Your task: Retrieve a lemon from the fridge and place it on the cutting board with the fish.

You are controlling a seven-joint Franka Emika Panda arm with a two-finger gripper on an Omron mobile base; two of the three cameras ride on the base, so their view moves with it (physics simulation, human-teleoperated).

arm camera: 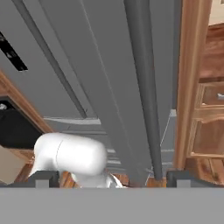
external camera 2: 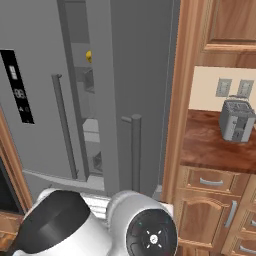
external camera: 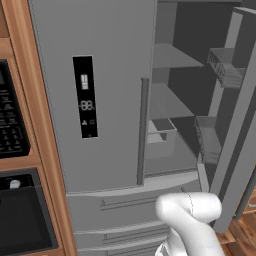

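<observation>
Jaws spread wide with nothing gripped, the gripper [arm camera: 113,178] frames one long door handle [arm camera: 143,87] between its fingertips, while beyond, up on the fridge [external camera: 100,100] shelves, the right base view catches one lemon [external camera 2: 88,56].

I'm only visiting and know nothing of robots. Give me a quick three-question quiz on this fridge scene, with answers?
1. True or false: the fridge's right door is swung open.
2. The lemon in the right base view is: A) on the counter, B) inside the fridge, C) in the gripper?
3. What grey appliance stands on the counter?

Key: 1 true. 2 B. 3 the toaster.
</observation>
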